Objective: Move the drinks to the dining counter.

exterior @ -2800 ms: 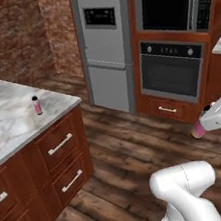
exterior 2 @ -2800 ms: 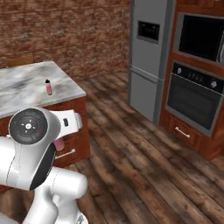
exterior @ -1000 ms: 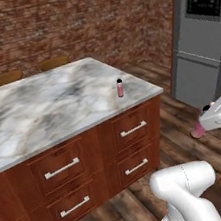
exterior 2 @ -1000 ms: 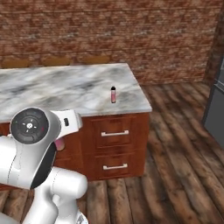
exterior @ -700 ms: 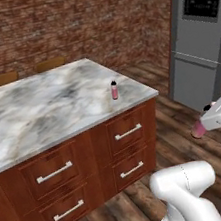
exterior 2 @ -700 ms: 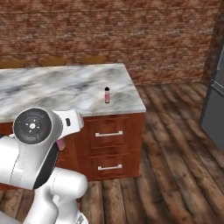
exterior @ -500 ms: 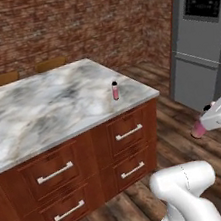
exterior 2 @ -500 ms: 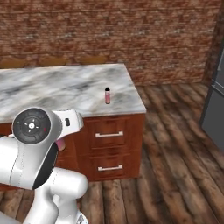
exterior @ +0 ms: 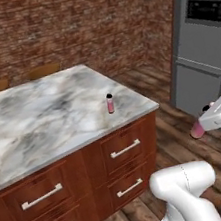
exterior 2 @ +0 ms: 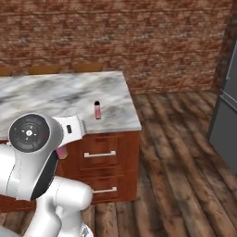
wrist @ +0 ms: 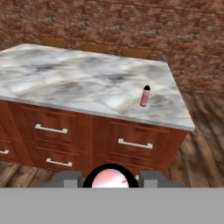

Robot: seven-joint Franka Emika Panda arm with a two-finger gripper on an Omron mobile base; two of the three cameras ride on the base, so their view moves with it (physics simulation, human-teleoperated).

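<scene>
Dining counter [exterior: 43, 118]: marble-topped island with wood drawers, at the left.
Standing bottle [exterior: 110, 103]: upright near the counter's right corner, black cap up, long axis vertical.
Held bottle [exterior: 197, 129]: tilted, pink base pointing down and left.
Gripper [exterior: 211, 117]: clamped on the held bottle, above the wood floor [exterior: 187, 135].

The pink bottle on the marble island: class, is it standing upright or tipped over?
Upright. The pink bottle stands on its base near the dining counter's edge, black cap on top.
</scene>
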